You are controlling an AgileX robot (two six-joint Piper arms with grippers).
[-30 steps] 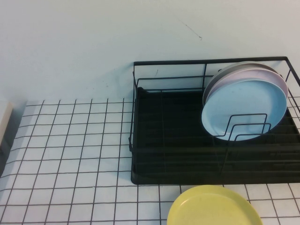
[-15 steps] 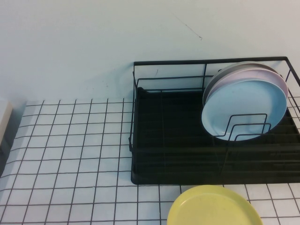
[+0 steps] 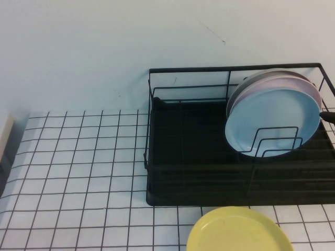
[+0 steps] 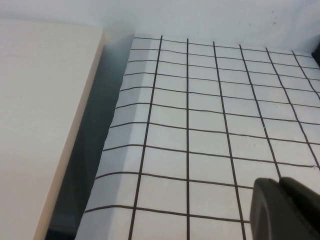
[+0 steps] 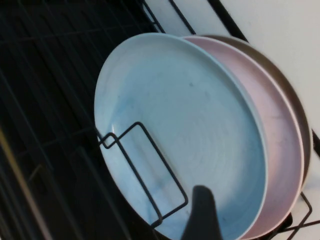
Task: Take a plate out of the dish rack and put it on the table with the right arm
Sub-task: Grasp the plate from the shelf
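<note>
The light blue plate (image 3: pixel 273 122) stands upright at the front of a stack in the black wire dish rack (image 3: pixel 188 157), held by wire loops. It also shows in the right wrist view (image 5: pixel 185 130). A pale pink plate (image 3: pixel 309 86) and a darker one stand behind it. My right gripper (image 3: pixel 328 115) shows only as a black tip at the right edge, next to the blue plate's rim. One of its fingers (image 5: pixel 202 212) shows in front of the plate's face with no second finger beside it, so it is open and empty. My left gripper (image 4: pixel 280 187) is shut and empty above the table (image 4: pixel 200 130).
A yellow plate (image 3: pixel 238 232) lies on the gridded table (image 3: pixel 78 167) just in front of the rack. A pale board or block (image 4: pixel 40 125) lies past the table's left edge. A wall stands behind the rack.
The black tip of my right gripper has come into the high view at the right edge, beside the blue plate's rim. The plates have not moved.
</note>
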